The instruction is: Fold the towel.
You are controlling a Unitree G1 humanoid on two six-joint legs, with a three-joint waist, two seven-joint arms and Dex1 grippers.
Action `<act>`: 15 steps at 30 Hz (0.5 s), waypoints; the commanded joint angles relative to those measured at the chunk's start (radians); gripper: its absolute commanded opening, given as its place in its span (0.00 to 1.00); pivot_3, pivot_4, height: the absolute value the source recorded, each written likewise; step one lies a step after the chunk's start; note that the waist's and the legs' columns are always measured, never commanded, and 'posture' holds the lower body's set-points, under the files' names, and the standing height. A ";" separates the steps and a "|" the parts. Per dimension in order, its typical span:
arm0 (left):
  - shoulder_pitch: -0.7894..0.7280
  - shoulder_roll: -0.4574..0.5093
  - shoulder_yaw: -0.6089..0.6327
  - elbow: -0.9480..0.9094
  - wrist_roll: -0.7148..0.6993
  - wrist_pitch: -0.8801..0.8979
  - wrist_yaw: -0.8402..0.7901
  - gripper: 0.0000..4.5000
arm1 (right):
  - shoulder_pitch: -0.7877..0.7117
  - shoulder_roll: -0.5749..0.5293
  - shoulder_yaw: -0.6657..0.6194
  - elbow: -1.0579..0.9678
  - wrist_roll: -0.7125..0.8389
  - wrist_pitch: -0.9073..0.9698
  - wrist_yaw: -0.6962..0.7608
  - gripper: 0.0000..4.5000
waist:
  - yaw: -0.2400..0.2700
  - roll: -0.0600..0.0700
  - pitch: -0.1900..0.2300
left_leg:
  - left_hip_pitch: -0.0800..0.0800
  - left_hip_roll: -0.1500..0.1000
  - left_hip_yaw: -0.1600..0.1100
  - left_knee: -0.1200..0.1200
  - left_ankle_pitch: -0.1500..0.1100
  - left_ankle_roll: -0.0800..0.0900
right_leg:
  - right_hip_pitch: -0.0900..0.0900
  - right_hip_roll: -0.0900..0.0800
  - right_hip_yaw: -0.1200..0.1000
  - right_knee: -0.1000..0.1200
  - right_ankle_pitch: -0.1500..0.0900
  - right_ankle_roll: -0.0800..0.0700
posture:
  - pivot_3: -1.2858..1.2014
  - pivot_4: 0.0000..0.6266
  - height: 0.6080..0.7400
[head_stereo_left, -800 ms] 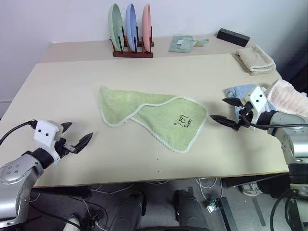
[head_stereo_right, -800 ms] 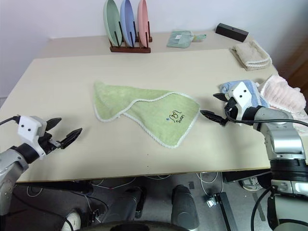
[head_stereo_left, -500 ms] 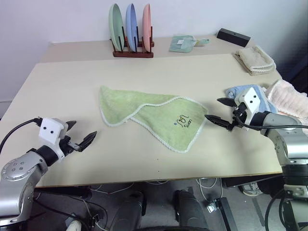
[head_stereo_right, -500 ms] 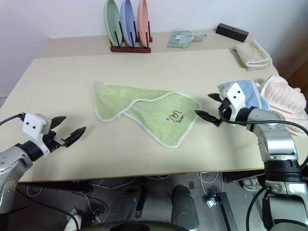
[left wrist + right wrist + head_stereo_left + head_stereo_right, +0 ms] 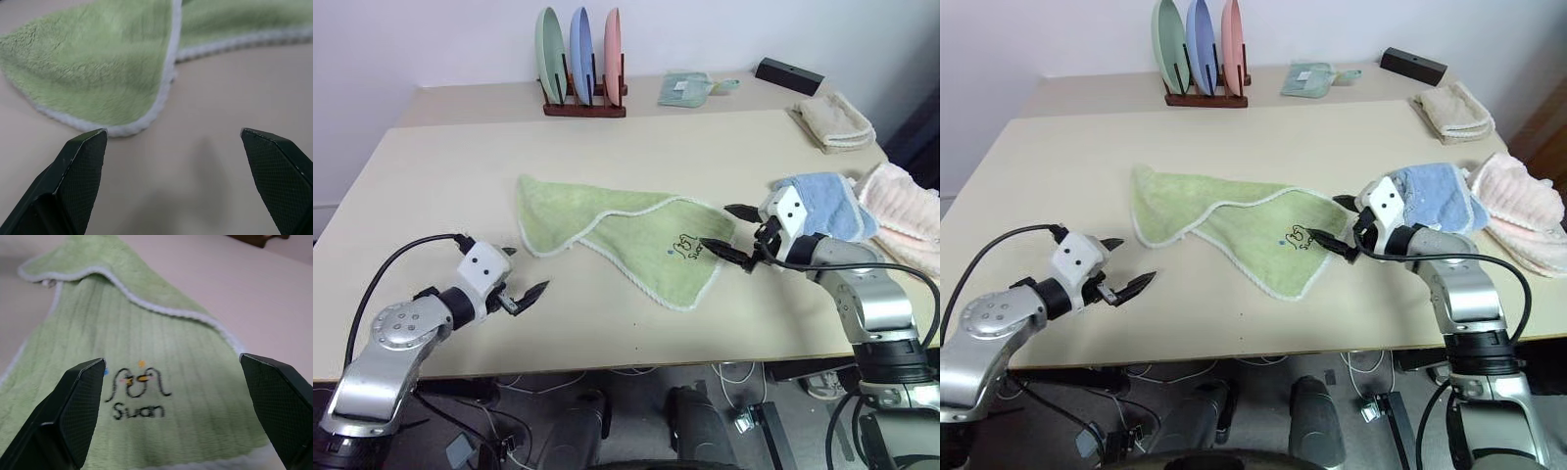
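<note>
1. While both sets of jaws stand wide and empty, the towel (image 5: 622, 240) lies mid-bench, already partly doubled over itself, logo (image 5: 685, 246) near its 4 o'clock corner. A fold made from this skewed lay would likely come out crooked.
2. Right gripper (image 5: 732, 242) sits at the towel's 3 o'clock edge, lower finger just over the hem. If it closes too shallow it may pinch only the white edging, which could slip out on lifting.
3. Left gripper (image 5: 524, 288) hangs at 7 o'clock, apart from the cloth. Should it close on the overlapped flap it may take two layers, dragging the whole towel rather than one corner.
4. Blue towel (image 5: 818, 204) lies just behind the right gripper at 3 o'clock; a backward swing could snag it.
5. Uneven pull between arms would bunch the terry.
</note>
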 commanded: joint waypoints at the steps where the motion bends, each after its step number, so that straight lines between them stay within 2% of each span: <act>1: -0.089 -0.008 -0.063 0.113 0.093 -0.083 0.022 0.99 | -0.009 0.014 -0.011 -0.052 0.016 0.000 -0.019 1.00 | 0.003 0.000 0.000 | 0.000 0.000 0.000 0.000 0.000 0.000 | 0.000 0.000 0.000 0.000 0.000 0.000 | 0.52 0.24 1.00; 9: -0.305 -0.102 -0.176 0.407 0.174 -0.176 0.018 0.99 | 0.009 0.040 -0.002 -0.089 0.020 0.008 -0.052 1.00 | 0.007 0.000 0.000 | 0.000 -0.001 0.000 0.001 0.000 0.000 | 0.000 0.000 0.000 0.001 0.001 0.001 | 0.52 0.24 1.00; 15: -0.386 -0.153 -0.210 0.537 0.200 -0.234 -0.004 0.99 | 0.019 0.054 0.001 -0.105 0.018 0.009 -0.069 1.00 | 0.023 0.000 -0.001 | 0.000 -0.001 0.000 0.003 0.000 0.000 | 0.001 0.000 0.000 0.001 0.001 0.002 | 0.52 0.24 1.00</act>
